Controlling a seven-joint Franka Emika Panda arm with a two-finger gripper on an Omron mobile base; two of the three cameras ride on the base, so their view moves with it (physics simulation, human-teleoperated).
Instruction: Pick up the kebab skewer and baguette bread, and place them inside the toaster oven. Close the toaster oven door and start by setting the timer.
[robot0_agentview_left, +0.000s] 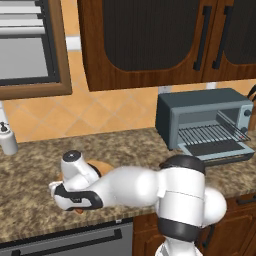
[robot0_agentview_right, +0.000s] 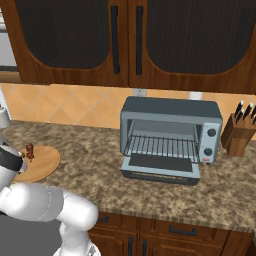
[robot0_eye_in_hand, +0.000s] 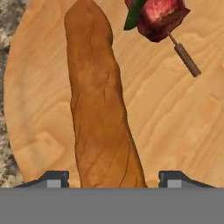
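baguette bread (robot0_eye_in_hand: 98, 100): lies flat on the round wooden plate (robot0_eye_in_hand: 175, 131), running lengthwise away from your tool. You can expect it to be light and stiff with a rough crust, so slipping shouldn't be a big worry, but it's long and will want to tip if you take it near one end. I'd go for somewhere around the middle, pinching across the narrow width.

kebab skewer (robot0_eye_in_hand: 159, 19): same plate, just beside the far end of the bread, apart from it. Thin stick, chunky meat, so probably fiddly; the chunks look like the better spot to grab than the bare stick.

tool (robot0_eye_in_hand: 109, 179): the two tips sit apart, one on each side of the bread, not touching it as far as you can see. So nothing's clamped yet.

arm pose: your arm (robot0_agentview_left: 130, 187) is folded low and stretched out to the left over the counter (robot0_agentview_right: 95, 165), hand pointing down at the plate.

toaster oven (robot0_agentview_right: 170, 137): well off to the right, toaster oven door (robot0_agentview_right: 159, 167) dropped open, rack bare.
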